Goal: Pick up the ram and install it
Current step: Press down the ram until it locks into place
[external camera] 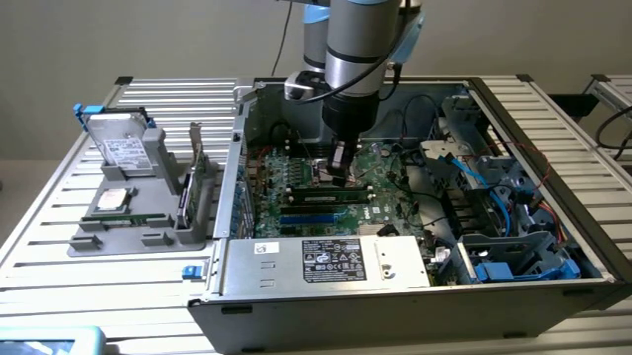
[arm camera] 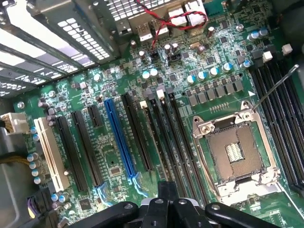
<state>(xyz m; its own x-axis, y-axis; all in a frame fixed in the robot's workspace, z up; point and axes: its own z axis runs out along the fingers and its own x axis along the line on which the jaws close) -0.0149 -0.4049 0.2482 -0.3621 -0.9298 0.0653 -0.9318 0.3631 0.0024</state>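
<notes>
Exterior view: my gripper [external camera: 341, 176] deep inside open computer case [external camera: 513, 288], fingers pressed together, bearing down on ram [external camera: 331, 197] lying in motherboard [external camera: 306, 177] slot, likely seating it.
Wrist view: closed fingers [arm camera: 166, 197] aligned over memory slots [arm camera: 166, 137] beside bare CPU socket [arm camera: 235, 152].

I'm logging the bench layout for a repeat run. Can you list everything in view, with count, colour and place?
computer case: one, grey, open, mid-table.
motherboard: one, green, inside the case.
ram: one, dark green, lying in a motherboard slot below the pincer.
CPU socket: one, silver, empty, on the motherboard.
parts holder: one, grey, at the exterior view's left of the case.
hard drive: one, silver, upright in the holder.
expansion card: one, green, upright in the holder.
arm: one, silver.
pincer: one, black, shut, just above the ram.
</notes>
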